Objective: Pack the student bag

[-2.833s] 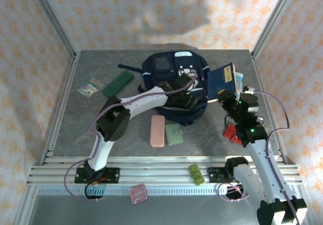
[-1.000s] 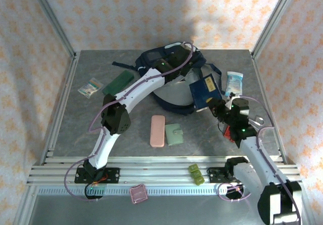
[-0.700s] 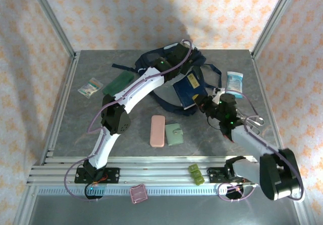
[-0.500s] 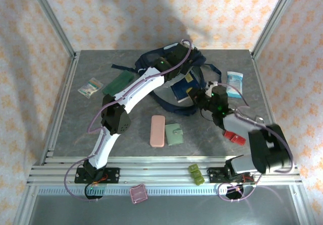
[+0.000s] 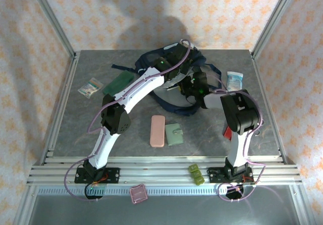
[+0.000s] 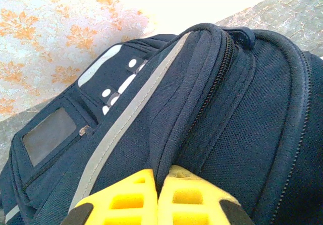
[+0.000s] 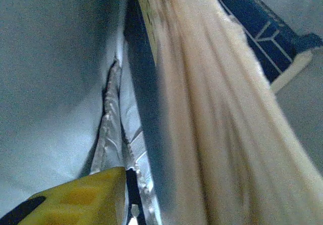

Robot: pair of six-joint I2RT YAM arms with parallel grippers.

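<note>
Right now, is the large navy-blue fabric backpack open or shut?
Open: left tool holds the backpack up by its top; grey lining shows beside book pages.

Pink case [image 5: 157,130] lies just beside green wallet [image 5: 175,133] (long green box [image 5: 118,82] farther back)

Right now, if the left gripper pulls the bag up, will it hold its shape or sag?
Probably sag: the bag bunches into a soft fold in the shut left gripper. Likely heavier than it looks, since a thick book lies against its lining. The mesh weave should resist slipping.
</note>
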